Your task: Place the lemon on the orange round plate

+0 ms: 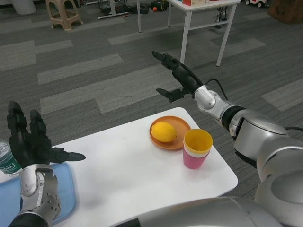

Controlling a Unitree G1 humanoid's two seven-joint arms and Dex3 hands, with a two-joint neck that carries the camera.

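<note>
A yellow lemon (163, 132) lies on the orange round plate (182, 125) near the far right part of the white table (128, 175). My right hand (176, 75) hovers above and beyond the plate, fingers spread, holding nothing. At the near left my left hand (29, 139) is raised with fingers apart and empty, above a blue tray.
A yellow cup stacked in a pink cup (197, 148) stands just right of the plate, close to the table's right edge. A blue tray (66, 189) lies at the near left, with a plastic bottle (5, 158) beside it. A white table (208, 14) and a stool (64, 13) stand on the floor beyond.
</note>
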